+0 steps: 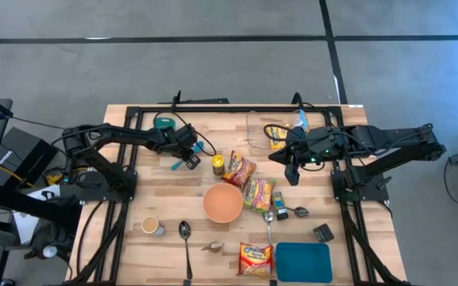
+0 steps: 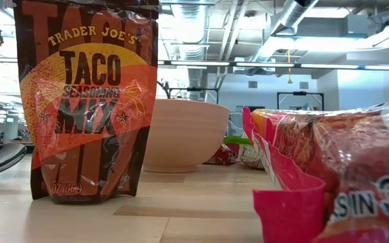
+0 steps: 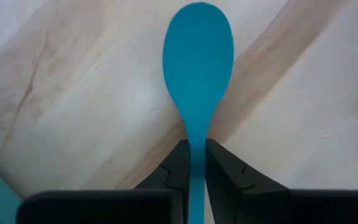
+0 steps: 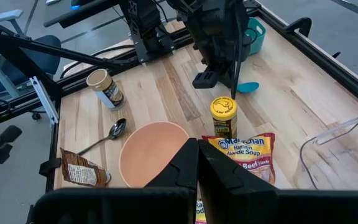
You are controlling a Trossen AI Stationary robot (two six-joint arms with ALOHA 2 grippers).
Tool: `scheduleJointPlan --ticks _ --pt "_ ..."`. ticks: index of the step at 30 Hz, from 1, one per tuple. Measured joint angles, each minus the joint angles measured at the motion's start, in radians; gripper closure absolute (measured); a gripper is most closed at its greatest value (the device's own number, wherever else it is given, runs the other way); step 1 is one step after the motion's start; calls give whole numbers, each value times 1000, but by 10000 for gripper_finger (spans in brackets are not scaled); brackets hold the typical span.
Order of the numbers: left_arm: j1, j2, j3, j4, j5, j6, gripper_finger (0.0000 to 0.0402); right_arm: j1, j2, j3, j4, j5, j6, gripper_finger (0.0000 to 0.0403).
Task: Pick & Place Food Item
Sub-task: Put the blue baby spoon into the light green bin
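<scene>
Fingers of my left gripper [image 3: 192,163] pinch the blue spoon [image 3: 197,68] by its handle just above the table [image 3: 79,93], so I lift straight and slow, right gripper [image 4: 197,163] shut, empty, waiting.

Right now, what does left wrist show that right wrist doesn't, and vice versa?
Left wrist only: the left gripper shut on the blue spoon by its handle, seen close, with its bowl over bare wood.

Right wrist only: the right gripper shut and empty, plus the peach bowl, yellow-lidded jar, ramen packet, tan-lidded jar, metal spoon and a brown packet.

Both: the wooden table and the blue spoon, which shows only as a tip beside the left arm in the right wrist view.
</scene>
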Motion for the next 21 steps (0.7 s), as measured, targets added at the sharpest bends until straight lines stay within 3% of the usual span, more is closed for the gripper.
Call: scheduleJointPlan --ticks 11,21 --pt "0 -230 2 7 -10 -49 377 -1 0 0 0 0 -2 401" --pt "30 -447 3 3 -135 -38 374 -1 0 0 0 0 -1 401"
